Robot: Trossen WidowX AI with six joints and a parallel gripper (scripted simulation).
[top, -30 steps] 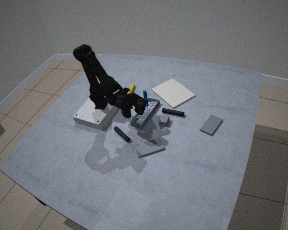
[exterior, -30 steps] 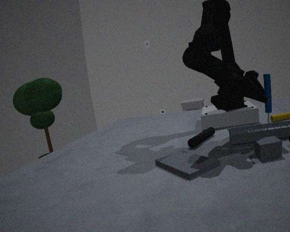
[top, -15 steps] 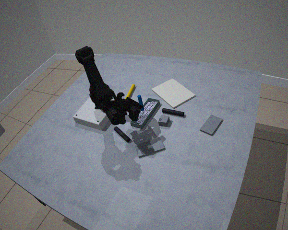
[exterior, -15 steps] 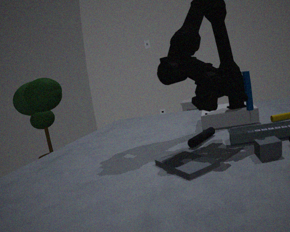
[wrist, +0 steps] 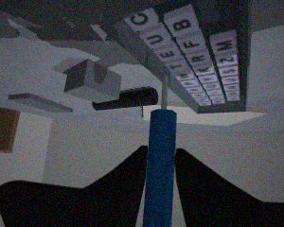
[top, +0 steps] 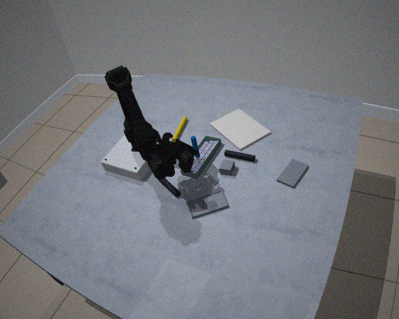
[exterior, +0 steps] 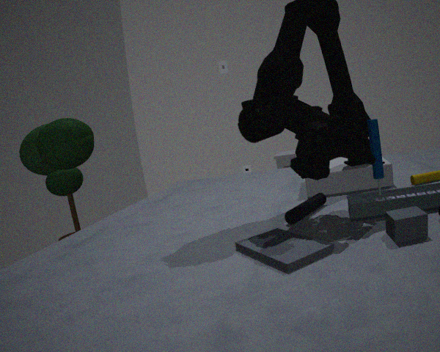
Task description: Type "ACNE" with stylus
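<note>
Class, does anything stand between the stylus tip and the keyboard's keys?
Nothing visible does: the gripper holds the blue stylus, its thin tip reaching down to the keyboard unobstructed.

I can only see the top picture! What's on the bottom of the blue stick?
Observer: The stylus has a thin pale tip, pointing down at the keyboard. I can't tell if it touches.

Operator: Can you read any letters?

Observer: Yes. The wrist view shows a C key and a B key quite big.

Operator: Is there anything green besides the keyboard?

Observer: Yes, the exterior view shows a little tree with a brown trunk.
</note>
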